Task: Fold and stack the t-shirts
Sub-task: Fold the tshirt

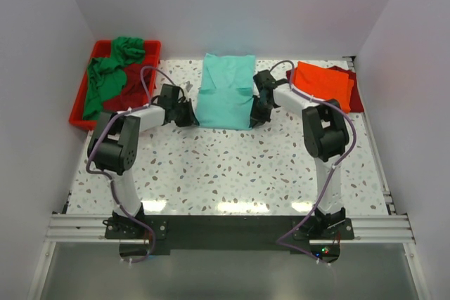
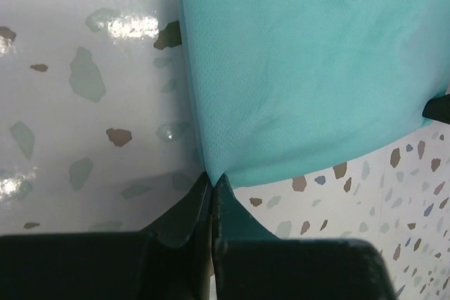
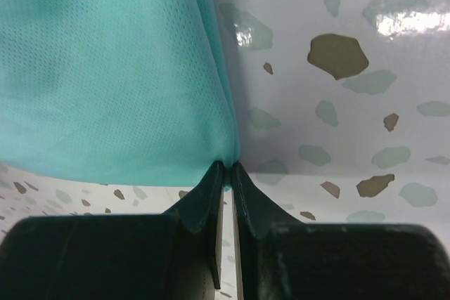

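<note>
A light teal t-shirt (image 1: pixel 225 89) lies partly folded at the back middle of the table. My left gripper (image 1: pixel 188 116) is shut on its near left corner, with the cloth (image 2: pixel 302 68) pinched at the fingertips (image 2: pixel 213 179). My right gripper (image 1: pixel 257 114) is shut on its near right corner, with the cloth (image 3: pixel 105 82) running into the fingertips (image 3: pixel 227 168). A folded orange t-shirt (image 1: pixel 322 82) lies on a dark red t-shirt (image 1: pixel 355 93) at the back right. A crumpled green t-shirt (image 1: pixel 109 75) and a dark red t-shirt (image 1: pixel 133 93) lie in the red tray (image 1: pixel 79 107).
The red plastic tray stands at the back left against the wall. White walls close in the speckled table (image 1: pixel 232 166) on three sides. The arms' bases sit on a rail at the near edge.
</note>
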{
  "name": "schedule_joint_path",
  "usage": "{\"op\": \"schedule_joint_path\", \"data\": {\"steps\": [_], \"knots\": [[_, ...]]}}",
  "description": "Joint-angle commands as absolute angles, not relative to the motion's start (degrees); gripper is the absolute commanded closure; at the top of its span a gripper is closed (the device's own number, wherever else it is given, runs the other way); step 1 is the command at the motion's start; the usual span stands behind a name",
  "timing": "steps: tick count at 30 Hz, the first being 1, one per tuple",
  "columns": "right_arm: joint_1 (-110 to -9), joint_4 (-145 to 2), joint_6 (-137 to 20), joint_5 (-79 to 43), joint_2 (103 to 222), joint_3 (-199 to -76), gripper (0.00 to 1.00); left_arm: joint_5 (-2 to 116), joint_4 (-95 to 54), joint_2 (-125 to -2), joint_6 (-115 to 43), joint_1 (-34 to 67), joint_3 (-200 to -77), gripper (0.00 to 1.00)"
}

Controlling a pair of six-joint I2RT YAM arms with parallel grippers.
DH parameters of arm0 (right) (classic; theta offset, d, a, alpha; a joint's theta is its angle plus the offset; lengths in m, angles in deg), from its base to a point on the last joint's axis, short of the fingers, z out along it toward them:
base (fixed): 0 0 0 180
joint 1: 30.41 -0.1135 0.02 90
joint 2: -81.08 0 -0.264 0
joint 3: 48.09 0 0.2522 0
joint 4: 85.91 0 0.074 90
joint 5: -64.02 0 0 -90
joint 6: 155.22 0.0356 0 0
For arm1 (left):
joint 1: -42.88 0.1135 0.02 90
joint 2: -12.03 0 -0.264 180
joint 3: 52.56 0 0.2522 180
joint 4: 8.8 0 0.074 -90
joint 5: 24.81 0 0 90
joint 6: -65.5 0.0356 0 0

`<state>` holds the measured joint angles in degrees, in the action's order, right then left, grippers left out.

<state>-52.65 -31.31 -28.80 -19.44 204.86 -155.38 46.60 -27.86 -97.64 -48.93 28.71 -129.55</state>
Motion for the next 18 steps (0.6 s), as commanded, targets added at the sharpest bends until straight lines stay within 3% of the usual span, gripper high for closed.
{"op": "schedule_joint_path", "data": {"steps": [1, 18], "knots": [[-53.1, -25.7, -30.2, -25.0, 202.5, -153.2, 1.00, 52.3, -33.3, -95.3, -46.9, 28.7, -127.1, 1.00], [-56.2, -20.6, -31.1, -25.0, 186.0, -140.4, 1.00, 52.7, -43.3, -76.3, -48.0, 24.3, -117.7, 1.00]]}}
